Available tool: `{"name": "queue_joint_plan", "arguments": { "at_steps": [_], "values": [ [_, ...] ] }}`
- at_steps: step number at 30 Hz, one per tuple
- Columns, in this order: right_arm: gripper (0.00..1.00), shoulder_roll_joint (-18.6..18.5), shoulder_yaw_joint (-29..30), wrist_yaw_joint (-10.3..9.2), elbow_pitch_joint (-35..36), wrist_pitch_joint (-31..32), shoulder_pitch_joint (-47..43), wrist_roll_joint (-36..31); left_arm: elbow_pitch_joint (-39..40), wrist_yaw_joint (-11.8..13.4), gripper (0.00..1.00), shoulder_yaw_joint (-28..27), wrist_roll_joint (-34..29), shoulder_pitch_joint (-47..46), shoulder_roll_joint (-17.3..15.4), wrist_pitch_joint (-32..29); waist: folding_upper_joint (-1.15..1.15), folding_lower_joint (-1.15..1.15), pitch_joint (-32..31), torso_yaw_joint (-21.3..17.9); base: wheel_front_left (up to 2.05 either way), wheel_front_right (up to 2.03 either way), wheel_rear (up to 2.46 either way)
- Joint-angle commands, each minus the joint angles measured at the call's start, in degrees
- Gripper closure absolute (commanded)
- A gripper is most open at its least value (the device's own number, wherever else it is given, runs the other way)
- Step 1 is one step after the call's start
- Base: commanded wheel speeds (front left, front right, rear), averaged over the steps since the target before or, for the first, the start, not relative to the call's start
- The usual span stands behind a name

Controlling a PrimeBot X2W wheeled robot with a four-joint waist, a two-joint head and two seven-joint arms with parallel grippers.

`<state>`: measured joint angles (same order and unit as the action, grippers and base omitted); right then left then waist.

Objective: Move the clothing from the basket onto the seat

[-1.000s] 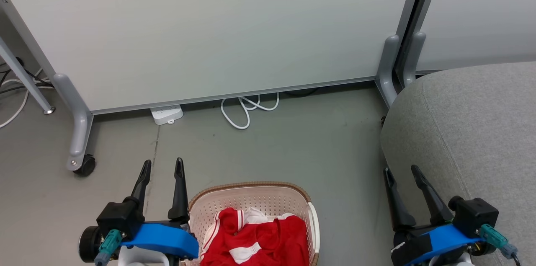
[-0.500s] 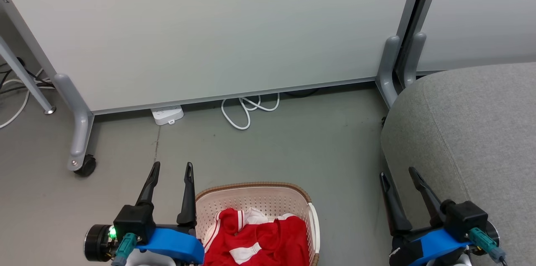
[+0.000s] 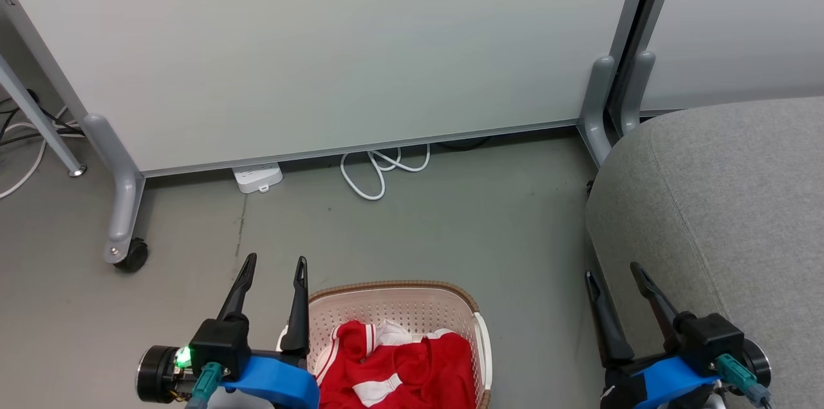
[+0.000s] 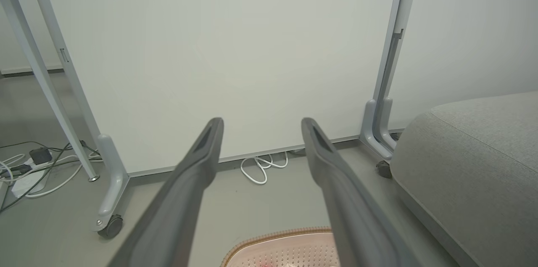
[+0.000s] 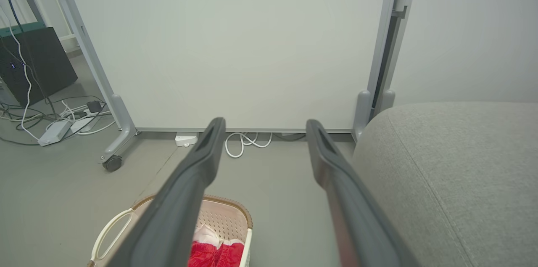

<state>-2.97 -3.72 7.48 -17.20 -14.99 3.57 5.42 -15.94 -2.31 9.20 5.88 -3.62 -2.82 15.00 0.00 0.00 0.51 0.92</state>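
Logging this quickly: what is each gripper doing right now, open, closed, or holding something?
Left gripper: open, holding nothing.
Right gripper: open, holding nothing.

it looked like a lab or office test area rather than a home. pale partition panels [image 3: 322, 42] on grey metal feet stood where walls would be, and one foot ended in a black castor [image 3: 132, 256]. the floor [image 3: 450, 222] was bare and grey, with a white power strip [image 3: 257, 176] and a looped white cable [image 3: 380, 171] lying at the panel's lower edge. in the right wrist view, loose cables and adapters [image 5: 63, 122] trailed on the floor beside a black cabinet [image 5: 38, 56]. the homely items were a grey sofa cushion [image 3: 727, 203] and a cream laundry basket [image 3: 393, 285] of red clothing [image 3: 412, 370] on that bare floor.
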Motion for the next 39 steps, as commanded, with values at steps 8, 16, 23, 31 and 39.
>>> {"name": "queue_joint_plan", "arguments": {
  "at_steps": [8, 16, 23, 31, 39],
  "values": [
    [0.0, 0.1, 0.4, 0.03, -0.7, -0.3, 0.0, -0.4, -0.6, 0.1, 0.0, 0.0, 0.4, 0.2, -0.1, 0.3, 0.0, 0.0, -0.1, 0.0, 0.0, 0.0, 0.0],
    [0.0, 0.1, 0.4, 0.03, -0.9, -0.3, 0.2, -0.5, -0.8, 0.2, 0.0, 0.0, 0.5, 0.2, -0.1, 0.3, 0.0, 0.0, 0.0, -0.1, 0.0, 0.0, 0.0],
    [0.0, 0.1, 0.0, 0.03, -0.8, -0.3, 0.9, -0.1, -2.4, -0.8, 0.0, 0.6, 0.3, -2.2, -0.1, 0.3, 0.0, 0.0, 1.1, -0.9, 0.0, 0.0, 0.0],
    [0.0, 0.1, -0.4, 0.03, -0.1, -0.3, 3.7, 0.2, -8.2, -2.7, 0.0, 2.3, -0.7, -8.8, -0.1, 0.2, 0.0, 0.0, 6.1, -3.7, 0.0, 0.0, 0.0],
    [0.0, 0.0, -0.5, 0.03, 0.8, -0.3, 7.7, 0.8, -17.3, -4.1, 0.0, 5.3, -1.6, -16.8, -0.1, 0.2, 0.0, 0.0, 13.5, -7.3, 0.0, 0.0, 0.0]
  ]
}}
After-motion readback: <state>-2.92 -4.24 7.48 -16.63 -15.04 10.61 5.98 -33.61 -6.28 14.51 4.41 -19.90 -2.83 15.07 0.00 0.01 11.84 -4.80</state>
